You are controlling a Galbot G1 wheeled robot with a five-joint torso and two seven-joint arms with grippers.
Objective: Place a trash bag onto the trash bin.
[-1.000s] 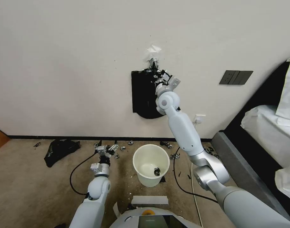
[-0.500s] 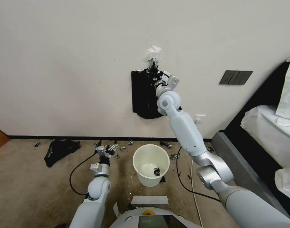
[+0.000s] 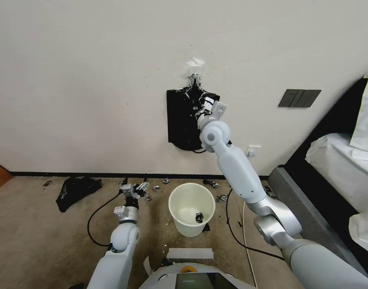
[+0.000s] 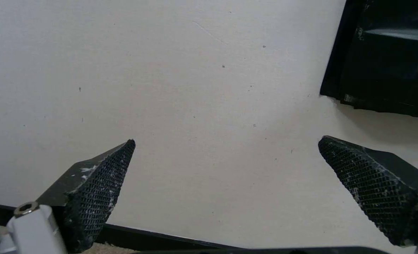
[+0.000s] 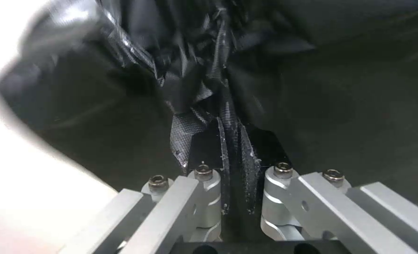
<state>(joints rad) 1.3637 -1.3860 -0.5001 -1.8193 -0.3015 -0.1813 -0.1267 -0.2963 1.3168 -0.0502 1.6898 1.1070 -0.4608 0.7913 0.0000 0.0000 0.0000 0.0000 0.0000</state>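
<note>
The cream trash bin [image 3: 190, 229] stands open on the carpet below the wall. High on the wall, my right gripper [image 3: 204, 105] is pressed against a flat black sheaf [image 3: 180, 124] that hangs from a silver clip [image 3: 194, 79]. The right wrist view shows that gripper [image 5: 224, 118] shut, with wrinkled glossy black plastic of the trash bag [image 5: 195, 70] pinched between its fingers. My left gripper [image 3: 136, 188] hovers low, left of the bin, open and holding nothing; its wrist view has the pads [image 4: 101, 183] spread wide before the bare wall.
A squashed black plastic heap [image 3: 77, 190] lies on the floor at left. Small debris is scattered along the baseboard, and a small dark object [image 3: 199, 218] sits inside the bin. A black cable [image 3: 232, 237] runs right of the bin. A bed [image 3: 340, 160] fills the right side.
My right gripper has slid a little down and off the wall with the black plastic still pinched, and the clip now shows above it. The left arm has barely moved.
</note>
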